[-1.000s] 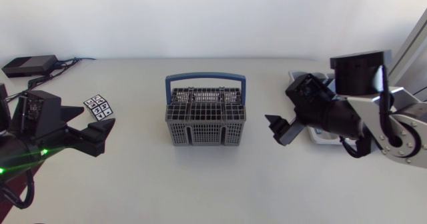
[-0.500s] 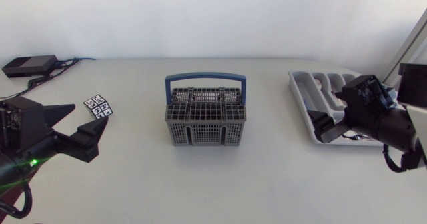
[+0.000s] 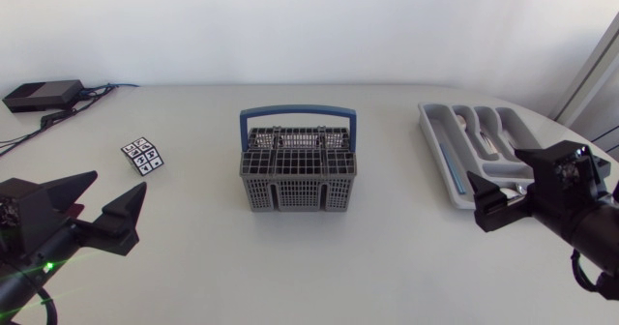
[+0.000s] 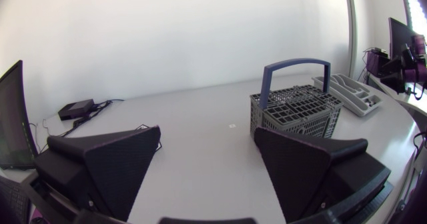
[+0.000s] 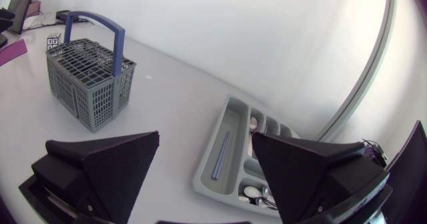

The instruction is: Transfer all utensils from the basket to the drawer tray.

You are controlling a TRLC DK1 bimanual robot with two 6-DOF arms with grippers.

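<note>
Head view: right gripper (image 3: 480,201) hides tray (image 3: 431,128) corner.

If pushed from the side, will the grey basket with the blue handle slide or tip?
The grey plastic lattice basket probably slides: it sits flat on the smooth white table. Its openwork walls suggest it is light yet stiff. A push on its upright blue handle might tip it.

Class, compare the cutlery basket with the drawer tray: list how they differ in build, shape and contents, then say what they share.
The basket has dark mesh walls; the tray has pale solid ones. The basket stands tall with a blue arched handle; the tray lies low, without a handle. Cutlery lies in the tray; none shows in the basket. Both are grey and divided into compartments.
</note>
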